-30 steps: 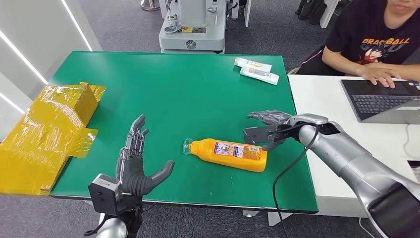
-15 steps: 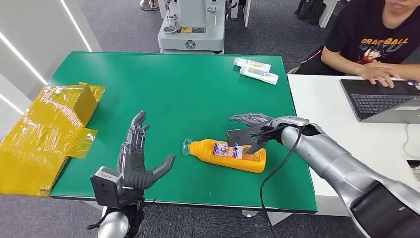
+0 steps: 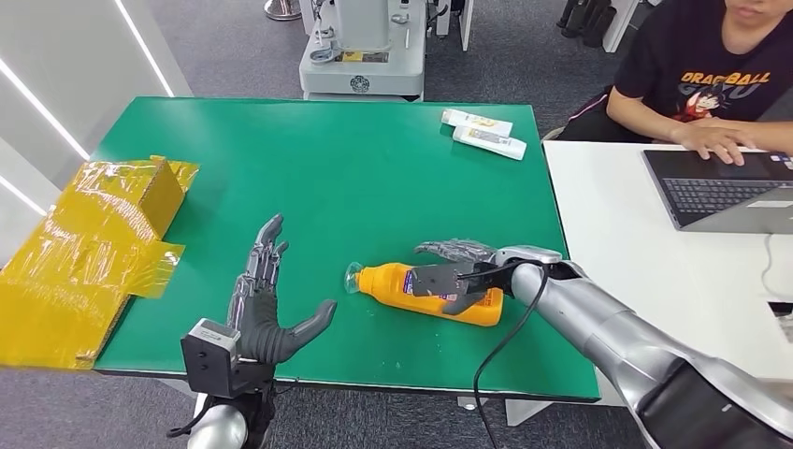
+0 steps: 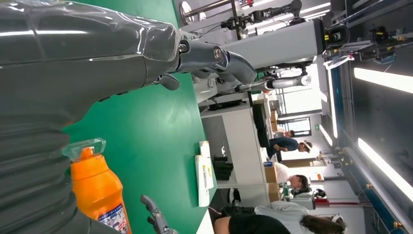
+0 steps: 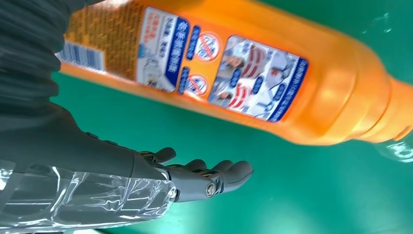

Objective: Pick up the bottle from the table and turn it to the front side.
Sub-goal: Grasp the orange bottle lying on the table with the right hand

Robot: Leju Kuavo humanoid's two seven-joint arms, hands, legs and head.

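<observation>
An orange bottle (image 3: 382, 279) with a clear cap lies on its side near the front of the green table (image 3: 327, 168), cap pointing left. The printed label (image 5: 234, 73) shows close up in the right wrist view. My right hand (image 3: 454, 271) hovers over the bottle's middle, fingers spread across the far side and thumb on the near side, not closed on it. The fingers (image 5: 209, 178) lie beside the bottle with green table showing between. My left hand (image 3: 266, 313) is open, palm facing right, to the left of the cap (image 4: 83, 147).
A yellow film-wrapped box (image 3: 84, 243) overhangs the table's left edge. Two white tubes (image 3: 486, 133) lie at the far right corner. A white desk (image 3: 636, 243) with a laptop (image 3: 729, 187) adjoins on the right, where a person (image 3: 720, 75) sits.
My right hand has moved left and down from the bottle's base end to over its label. The left hand has shifted slightly. The bottle has not moved.
</observation>
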